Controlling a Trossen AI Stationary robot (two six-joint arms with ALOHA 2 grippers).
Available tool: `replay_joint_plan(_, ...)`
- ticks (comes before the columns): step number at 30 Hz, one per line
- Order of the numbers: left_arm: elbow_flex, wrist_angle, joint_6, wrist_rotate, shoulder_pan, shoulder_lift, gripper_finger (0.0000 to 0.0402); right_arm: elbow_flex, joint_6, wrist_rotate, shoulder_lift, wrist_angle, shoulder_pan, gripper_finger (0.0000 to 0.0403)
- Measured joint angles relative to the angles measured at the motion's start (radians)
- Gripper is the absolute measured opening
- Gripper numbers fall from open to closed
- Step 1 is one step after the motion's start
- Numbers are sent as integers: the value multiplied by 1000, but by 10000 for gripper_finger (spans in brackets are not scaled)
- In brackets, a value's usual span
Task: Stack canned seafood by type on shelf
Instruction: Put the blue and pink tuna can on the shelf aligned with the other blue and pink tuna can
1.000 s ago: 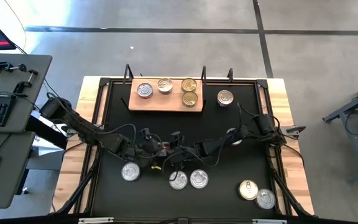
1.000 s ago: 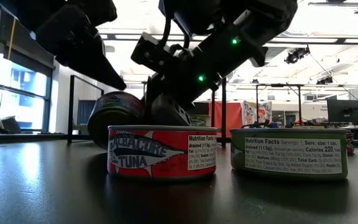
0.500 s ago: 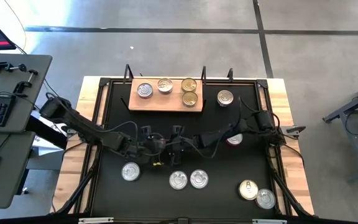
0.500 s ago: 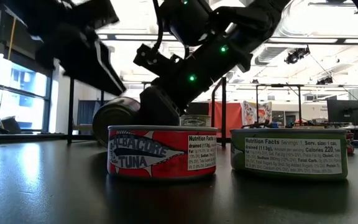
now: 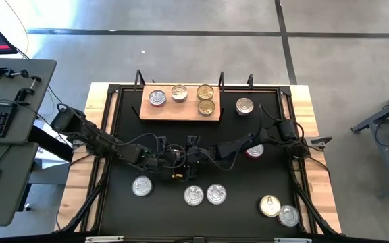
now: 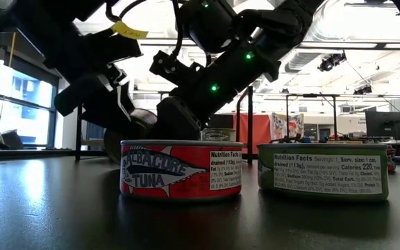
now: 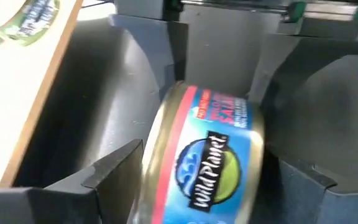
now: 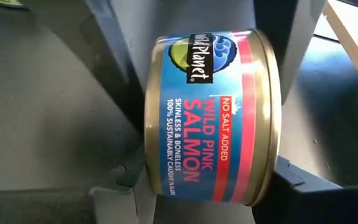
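Observation:
A blue-labelled salmon can (image 8: 210, 118) stands on edge at the table's middle, with my right gripper (image 8: 210, 183) shut on it. My left gripper (image 7: 210, 171) is open, one finger on either side of the same can (image 7: 207, 158), coming from the left. In the high view the two grippers meet at mid-table, left (image 5: 169, 160) and right (image 5: 193, 156). The wooden shelf (image 5: 181, 113) lies at the far edge. On it stand two silver-topped cans (image 5: 157, 98) and two gold-topped cans (image 5: 206, 99). My right gripper pinches the salmon can by its two flat ends (image 8: 273, 158), one finger on each. The fingers come slanting down from the table's right. The can sits on edge, its label wall toward the wrist camera. Whether its rim touches the table does not show.
A silver-topped can (image 5: 245, 106) stands right of the shelf, and a red-sided one (image 5: 254, 150) lies beside my right arm. Several more cans sit toward the near edge (image 5: 142, 186) (image 5: 205, 195) (image 5: 279, 210). In the low view a red tuna can (image 6: 180, 169) and a green can (image 6: 323, 170) stand close.
My left gripper has come in around the salmon can, sinking a little. My right gripper, still shut on the can, has shifted slightly toward the far edge and rolled, turning the can with it.

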Motion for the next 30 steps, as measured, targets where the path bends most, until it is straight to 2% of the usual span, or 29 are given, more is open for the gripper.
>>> replay_joint_plan(3, 0, 16, -15, 17, 0, 0, 275, 0, 5, -25, 1, 4, -1, 181)
replay_joint_plan(7, 0, 15, -15, 28, 0, 0, 244, -6, 33, -29, 8, -28, 0, 253)
replay_joint_plan(10, 0, 16, -18, 29, 0, 0, 216, -5, 71, -14, -25, -102, -2, 286)
replay_joint_plan(14, 0, 14, -30, 17, 1, 0, 184, -4, 113, 105, -90, -250, 11, 294)
replay_joint_plan(18, 1, 22, -37, 5, 0, 0, 181, -2, 122, 237, -131, -367, 56, 296)
replay_joint_plan(20, -1, 5, -50, 0, -4, 0, 181, -4, 151, 347, -147, -470, 80, 296)
replay_joint_plan(23, -1, 2, -49, -24, -17, 0, 185, -29, 254, 499, -172, -596, 111, 293)
replay_joint_plan(25, -1, -6, -49, -76, -25, 0, 184, -77, 372, 571, -205, -698, 135, 289)
replay_joint_plan(28, 1, -42, -47, -155, -28, -16, 182, -177, 592, 583, -265, -823, 168, 286)
replay_joint_plan(30, 26, -112, -16, -208, -17, -26, 182, -254, 723, 584, -306, -831, 192, 286)
